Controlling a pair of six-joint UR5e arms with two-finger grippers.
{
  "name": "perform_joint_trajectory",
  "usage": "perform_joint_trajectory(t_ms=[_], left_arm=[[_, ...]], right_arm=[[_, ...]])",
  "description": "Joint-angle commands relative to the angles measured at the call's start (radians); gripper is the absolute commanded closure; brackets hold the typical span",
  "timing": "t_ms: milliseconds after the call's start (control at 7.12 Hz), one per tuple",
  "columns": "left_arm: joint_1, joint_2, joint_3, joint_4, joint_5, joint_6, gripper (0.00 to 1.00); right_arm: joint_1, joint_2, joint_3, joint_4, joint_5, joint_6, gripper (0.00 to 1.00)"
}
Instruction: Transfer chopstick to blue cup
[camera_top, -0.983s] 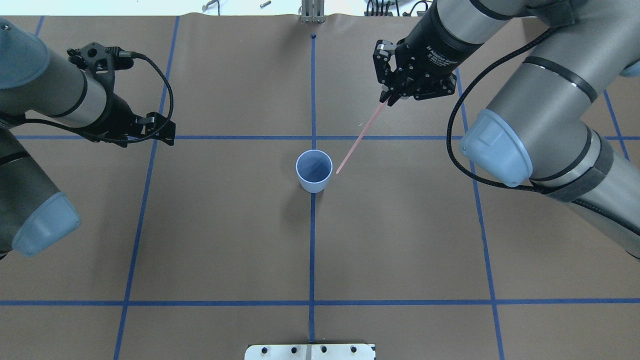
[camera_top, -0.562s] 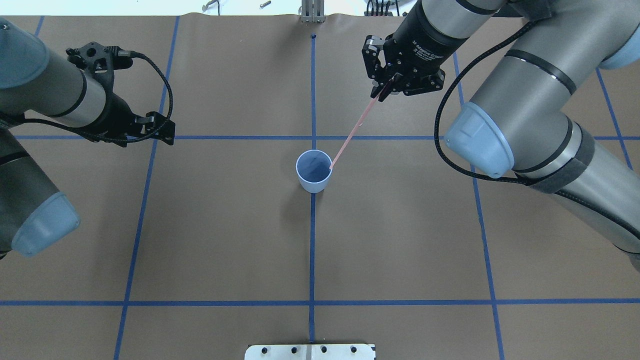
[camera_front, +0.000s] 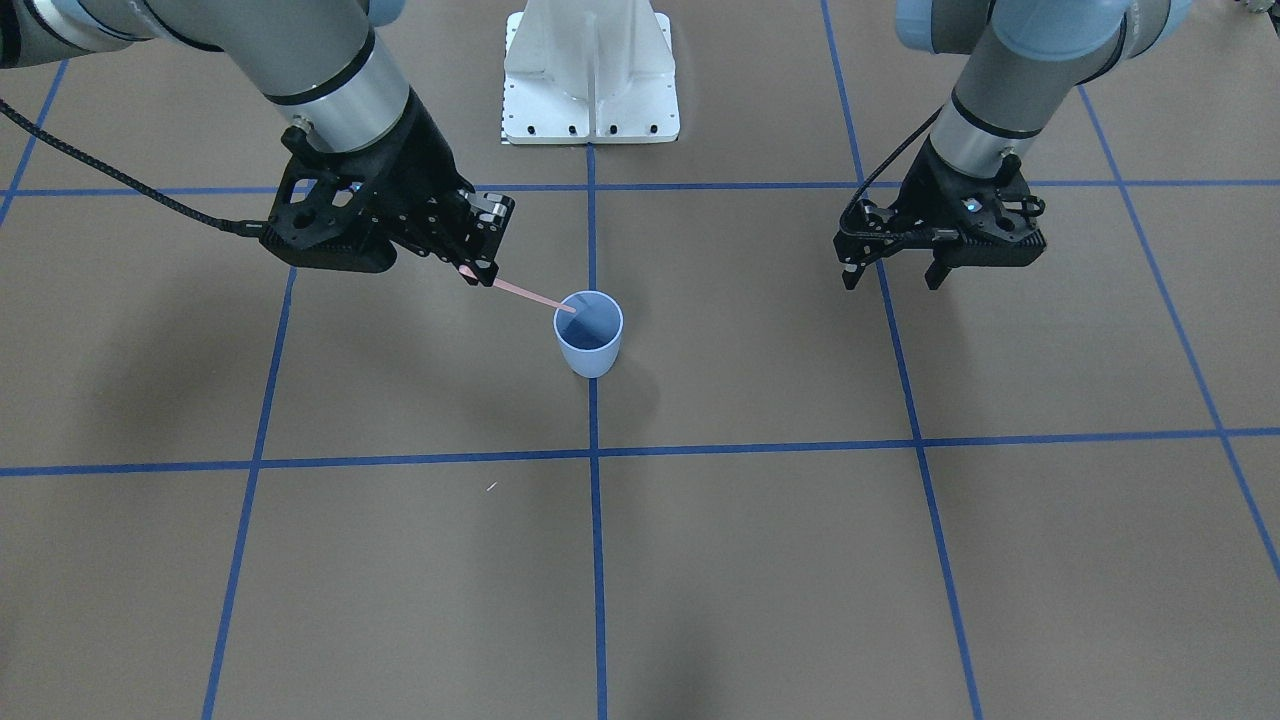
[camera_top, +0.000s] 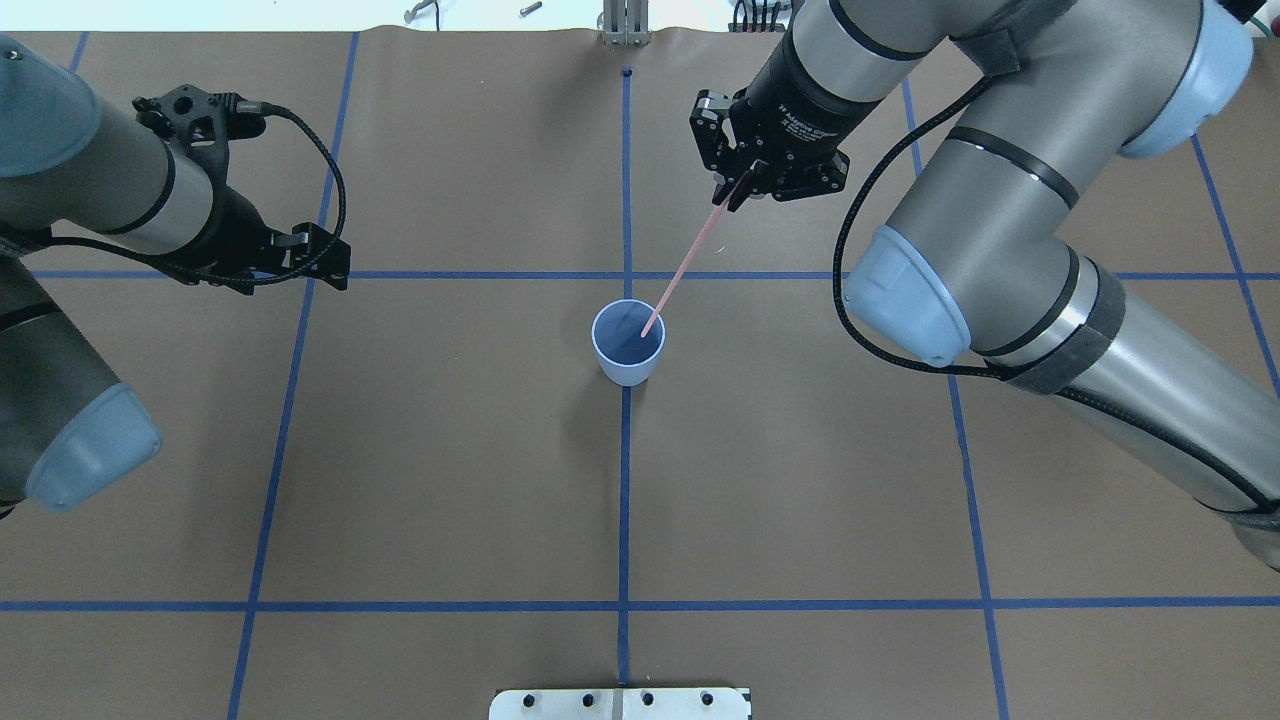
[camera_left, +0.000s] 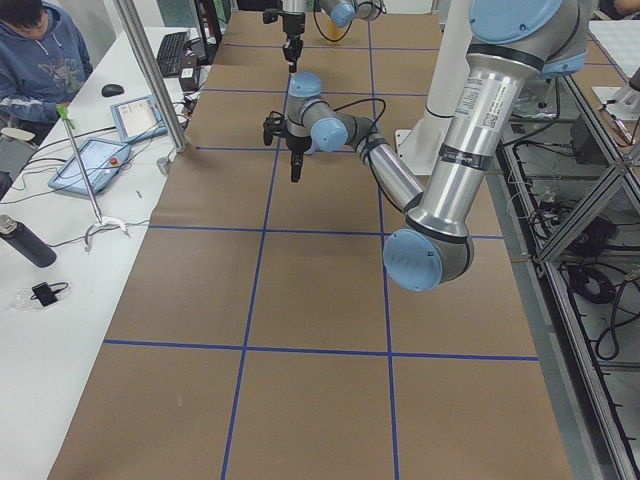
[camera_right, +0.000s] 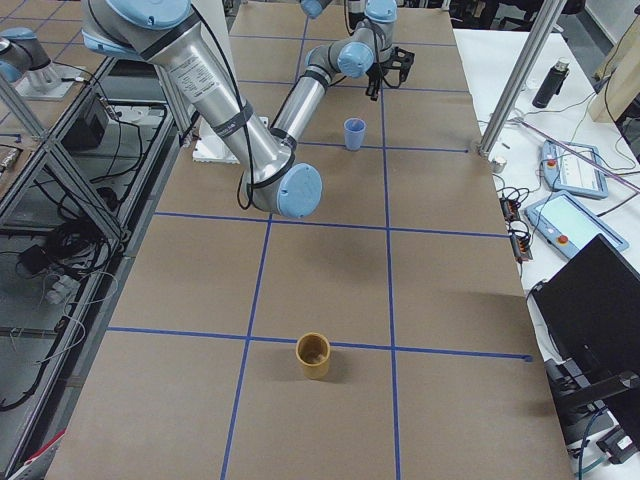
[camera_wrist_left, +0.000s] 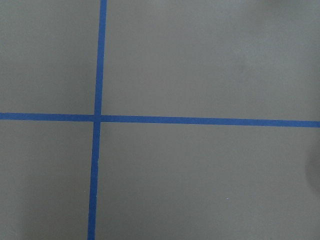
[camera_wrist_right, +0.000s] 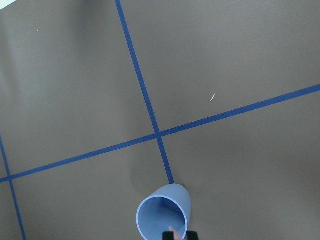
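The blue cup (camera_top: 628, 362) stands upright at the middle of the table; it also shows in the front view (camera_front: 589, 352) and low in the right wrist view (camera_wrist_right: 162, 217). My right gripper (camera_top: 735, 190) is shut on the upper end of one pale pink chopstick (camera_top: 685, 265), behind and to the right of the cup. The stick slants down, and its tip lies inside the cup's mouth (camera_front: 530, 296). My left gripper (camera_top: 320, 262) hangs open and empty over the table's left part (camera_front: 890, 278), far from the cup.
The robot's white base plate (camera_front: 590, 70) is at the near edge. A tan cup (camera_right: 313, 355) stands far out at the table's right end. Blue tape lines (camera_wrist_left: 100, 119) cross the brown surface. A side bench with tablets (camera_left: 95, 160) lies beyond the far edge.
My right gripper has moved left with the chopstick. The stick's tip went from beside the cup's right side, over the rim, into its mouth. The left arm has not moved.
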Motion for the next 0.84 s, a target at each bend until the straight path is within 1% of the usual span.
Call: perform_joint_trajectory(t_ms=[0, 140, 281, 421, 562, 702], left_arm=[[0.001, 0.0, -0.001, 0.0, 0.001, -0.001, 0.02], [0.003, -0.001, 0.0, 0.0, 0.001, -0.001, 0.02], [0.003, -0.001, 0.0, 0.0, 0.001, -0.001, 0.02], [0.003, -0.001, 0.002, 0.0, 0.001, -0.001, 0.02], [0.003, 0.0, 0.0, 0.0, 0.001, -0.001, 0.02], [-0.003, 0.003, -0.009, 0.0, -0.001, 0.002, 0.02]], right_arm=[[-0.064, -0.005, -0.029, 0.032, -0.068, 0.007, 0.33], [-0.085, -0.007, -0.026, 0.032, -0.114, 0.019, 0.0], [-0.08, -0.007, -0.002, 0.03, -0.108, 0.018, 0.0], [-0.032, -0.021, 0.018, 0.024, -0.07, 0.01, 0.0], [0.048, -0.104, 0.067, 0.026, 0.03, -0.013, 0.0], [0.119, -0.227, 0.139, 0.026, 0.054, -0.139, 0.0]])
